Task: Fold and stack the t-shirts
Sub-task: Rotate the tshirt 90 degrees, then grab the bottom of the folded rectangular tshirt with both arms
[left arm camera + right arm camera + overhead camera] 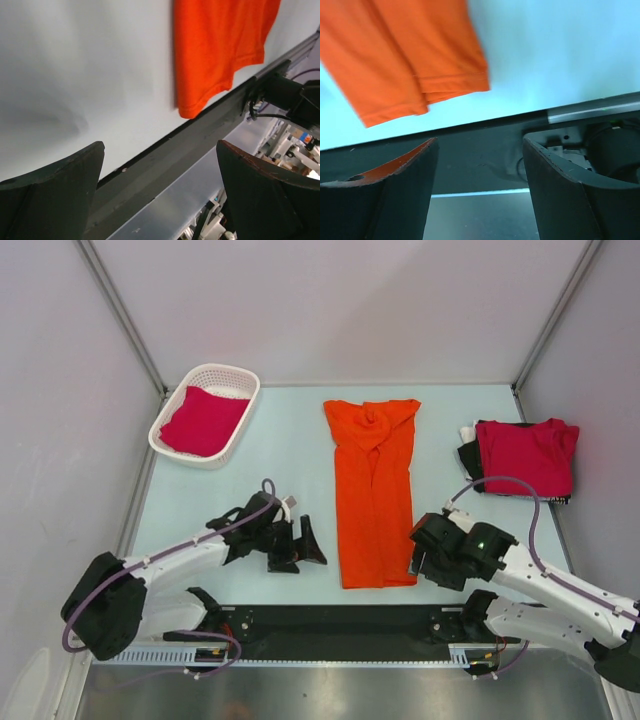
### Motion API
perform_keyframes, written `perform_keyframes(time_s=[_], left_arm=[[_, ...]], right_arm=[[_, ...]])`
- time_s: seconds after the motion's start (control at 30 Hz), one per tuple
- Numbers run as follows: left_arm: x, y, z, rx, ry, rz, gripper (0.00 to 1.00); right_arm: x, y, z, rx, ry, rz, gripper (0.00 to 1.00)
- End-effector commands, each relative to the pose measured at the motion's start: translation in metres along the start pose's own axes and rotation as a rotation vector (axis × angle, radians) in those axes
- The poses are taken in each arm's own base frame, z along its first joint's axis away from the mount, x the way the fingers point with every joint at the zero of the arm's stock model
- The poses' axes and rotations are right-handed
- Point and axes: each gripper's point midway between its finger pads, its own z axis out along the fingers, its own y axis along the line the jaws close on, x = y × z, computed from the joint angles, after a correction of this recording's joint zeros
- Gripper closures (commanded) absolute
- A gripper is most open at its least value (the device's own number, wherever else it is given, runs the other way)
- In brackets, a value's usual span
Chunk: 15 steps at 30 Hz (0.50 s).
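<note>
Pale blue-green table top (250, 500) fills the floor of a white-walled booth, with a black rail (340, 625) across its near edge where both arms are mounted. No lettering can be made out on any cloth or arm, and a small orange-and-blue part among the hardware at the far right of the left wrist view is too blurred to read. The orange t-shirt (375, 495) lies in the middle of the table as a long narrow strip, its sides folded in. The collar end is bunched and wrinkled at the far side and the hemmed end is close to the rail. The left wrist camera shows only the near end of it (220, 45). The right wrist camera shows the stitched hem in two overlapping layers (410, 55), the rest cut off by the frame. One crimson t-shirt (205, 420) lies crumpled in a white lattice basket (232, 375) at the far left. Another crimson t-shirt (527, 455) lies folded flat at the far right on top of something dark (467, 455), of which only the edges show. The left gripper (298, 548) sits low over bare table just left of the orange strip, jaws spread wide with nothing between them (160, 150). The right gripper (418, 558) is just beside the strip's near right corner, its jaws also apart and holding nothing (480, 142). From above it is hard to tell whether its fingers touch the cloth.
</note>
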Motion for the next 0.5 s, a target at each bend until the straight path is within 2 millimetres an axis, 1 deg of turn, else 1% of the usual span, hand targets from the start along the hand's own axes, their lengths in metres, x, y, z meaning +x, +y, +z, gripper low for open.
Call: perform_keyframes(time_s=[0.0, 0.03, 0.07, 0.1, 0.13, 0.2, 0.23, 0.27, 0.3, 0.33, 0.37, 0.43, 0.47], left_arm=[[-0.008, -0.045, 0.016, 0.097, -0.034, 0.008, 0.0], [-0.001, -0.055, 0.02, 0.097, -0.011, 0.034, 0.0], [0.002, -0.054, 0.03, 0.074, 0.012, 0.02, 0.0], [0.004, -0.056, 0.035, 0.063, 0.02, 0.024, 0.0], [0.009, -0.068, 0.04, 0.07, 0.03, 0.053, 0.0], [0.011, -0.069, 0.054, 0.033, 0.044, 0.053, 0.0], [0.015, -0.081, 0.057, 0.046, 0.054, 0.076, 0.0], [0.017, -0.078, 0.066, 0.016, 0.072, 0.065, 0.01], [0.015, -0.084, 0.069, 0.019, 0.07, 0.07, 0.02], [0.017, -0.085, 0.073, 0.008, 0.075, 0.073, 0.02], [0.02, -0.079, 0.078, -0.027, 0.091, 0.062, 0.02], [0.019, -0.079, 0.084, -0.05, 0.094, 0.06, 0.02], [0.021, -0.076, 0.085, -0.072, 0.105, 0.059, 0.03]], right_arm=[[-0.001, -0.018, 0.009, 0.042, -0.023, 0.08, 0.29], [0.0, -0.019, 0.012, 0.045, -0.019, 0.085, 0.29], [0.003, -0.019, 0.015, 0.035, -0.006, 0.083, 0.29], [0.005, -0.023, 0.021, 0.045, 0.001, 0.085, 0.3], [0.006, -0.022, 0.024, 0.038, -0.001, 0.083, 0.3], [0.006, -0.026, 0.031, 0.038, -0.002, 0.094, 0.32], [0.004, -0.024, 0.033, 0.026, -0.008, 0.094, 0.32], [0.004, -0.022, 0.035, 0.013, -0.006, 0.094, 0.32], [-0.002, -0.018, 0.038, -0.008, -0.017, 0.118, 0.32], [0.001, -0.019, 0.042, -0.01, 0.001, 0.101, 0.33], [0.0, -0.018, 0.045, -0.017, 0.003, 0.101, 0.33], [-0.002, -0.014, 0.054, -0.04, 0.014, 0.115, 0.33], [-0.003, -0.013, 0.057, -0.053, 0.016, 0.1, 0.33]])
